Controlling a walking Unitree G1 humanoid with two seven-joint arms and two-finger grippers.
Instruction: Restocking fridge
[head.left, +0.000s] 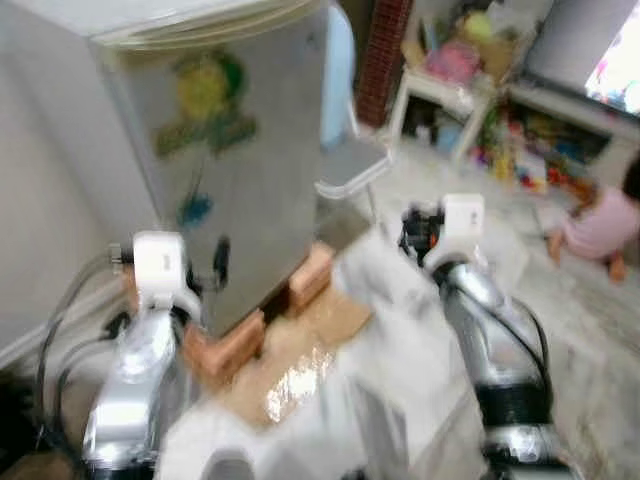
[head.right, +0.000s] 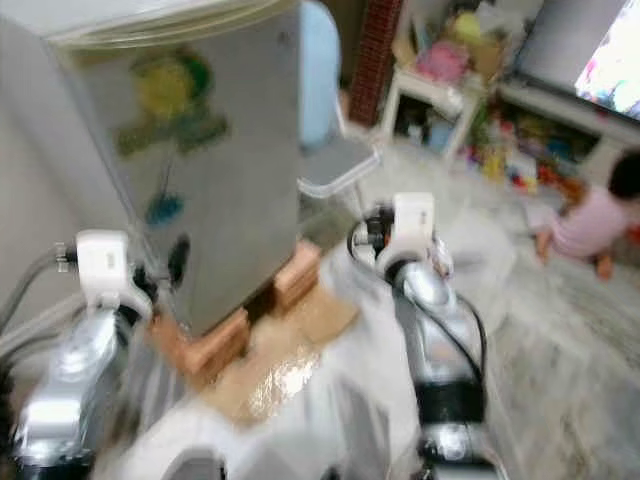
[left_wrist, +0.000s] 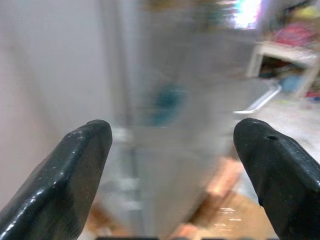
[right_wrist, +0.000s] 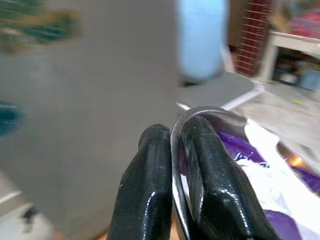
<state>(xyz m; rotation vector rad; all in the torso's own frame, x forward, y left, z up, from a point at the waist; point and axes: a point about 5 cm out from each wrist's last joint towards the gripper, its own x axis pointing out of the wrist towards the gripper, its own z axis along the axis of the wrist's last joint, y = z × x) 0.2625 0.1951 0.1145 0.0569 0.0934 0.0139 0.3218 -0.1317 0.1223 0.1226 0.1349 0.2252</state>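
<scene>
A grey fridge (head.left: 230, 150) with cartoon stickers on its side stands shut in front of me, raised on bricks. My left gripper (left_wrist: 172, 150) is open with nothing between its fingers, held near the fridge's lower corner (head.left: 215, 265). My right gripper (right_wrist: 172, 135) is shut on the rim of a metal bowl holding a white and purple plastic packet (right_wrist: 250, 170). That packet lies in the bowl, to the right of the fridge.
Red bricks (head.left: 310, 275) and a sheet of cardboard (head.left: 300, 350) lie under and before the fridge. A grey chair (head.left: 355, 165) stands beside it. Further right are a cluttered white shelf (head.left: 470, 80), a lit screen (head.left: 610, 70) and a person (head.left: 600, 225) sitting on the floor.
</scene>
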